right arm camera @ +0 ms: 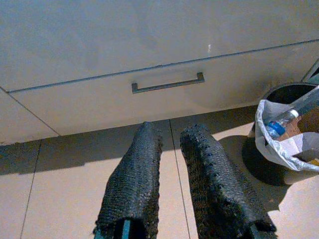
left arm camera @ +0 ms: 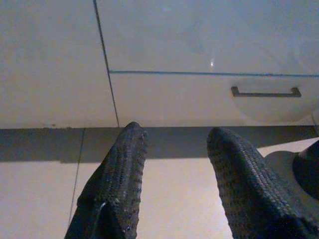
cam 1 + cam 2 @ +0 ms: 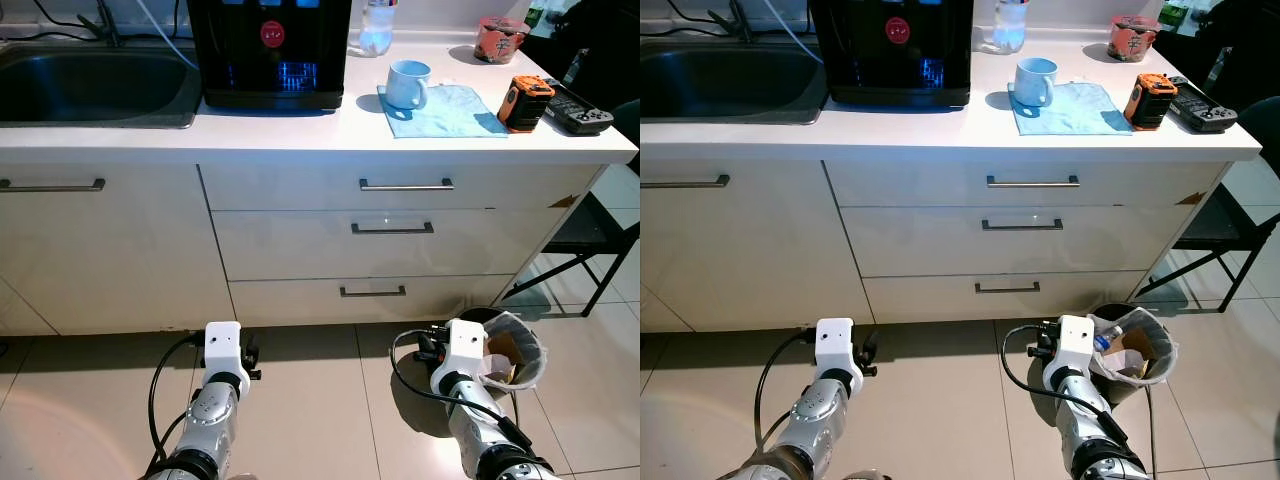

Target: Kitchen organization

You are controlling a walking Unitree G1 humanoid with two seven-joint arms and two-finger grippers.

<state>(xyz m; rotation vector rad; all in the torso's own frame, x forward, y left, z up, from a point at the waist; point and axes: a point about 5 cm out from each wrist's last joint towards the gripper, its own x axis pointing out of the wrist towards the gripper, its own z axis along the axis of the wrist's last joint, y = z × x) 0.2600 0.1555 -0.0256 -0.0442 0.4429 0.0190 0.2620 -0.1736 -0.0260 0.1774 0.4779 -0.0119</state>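
On the white bench (image 3: 300, 135), a pale blue mug (image 3: 408, 83) stands on a blue cloth (image 3: 445, 112), beside an orange-and-black device (image 3: 524, 103) and a black remote (image 3: 580, 110). A black water dispenser (image 3: 270, 50) sits left of them, next to the steel sink (image 3: 90, 85); no writing is legible. Below are three drawers (image 3: 392, 228). Both arms hang low over the tiled floor (image 3: 320, 400): the left gripper (image 2: 177, 149) spread, the right gripper (image 1: 172, 144) slightly parted, empty, near a lined waste bin (image 1: 286, 134) holding a bottle.
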